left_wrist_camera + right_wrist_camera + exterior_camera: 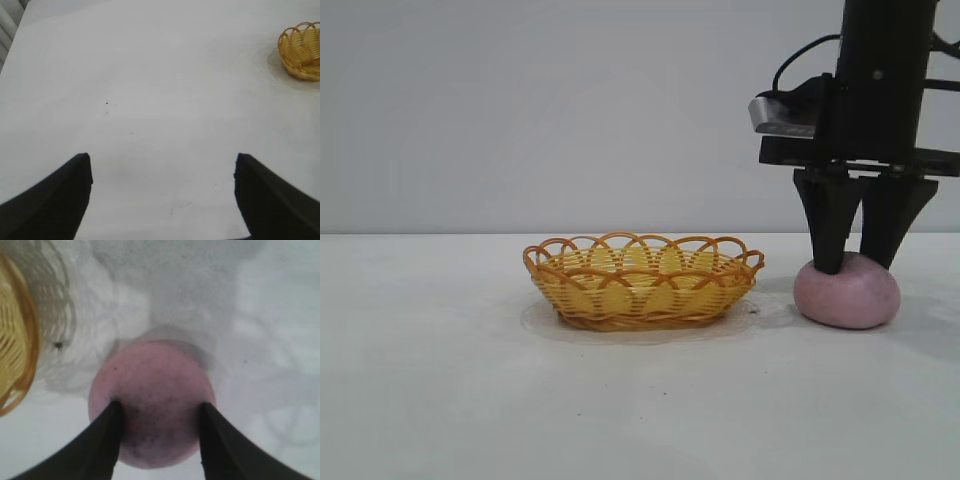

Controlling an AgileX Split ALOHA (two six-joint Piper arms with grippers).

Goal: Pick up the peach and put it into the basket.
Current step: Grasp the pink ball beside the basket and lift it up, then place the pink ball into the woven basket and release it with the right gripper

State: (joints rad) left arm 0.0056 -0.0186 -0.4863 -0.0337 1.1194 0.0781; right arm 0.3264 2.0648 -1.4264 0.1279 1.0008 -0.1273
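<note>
While peach [847, 292] sits beside basket [642, 283] (apart) — right gripper [860, 262] straddles it.

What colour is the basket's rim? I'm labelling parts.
Orange-brown basket rim, seen best in the exterior view.

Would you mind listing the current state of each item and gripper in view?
peach: on the table, right of the basket, not lifted.
basket: upright, nothing visible inside.
right gripper: pointing down, fingers straddling the peach.
left gripper: open over bare table, holding nothing.
</note>
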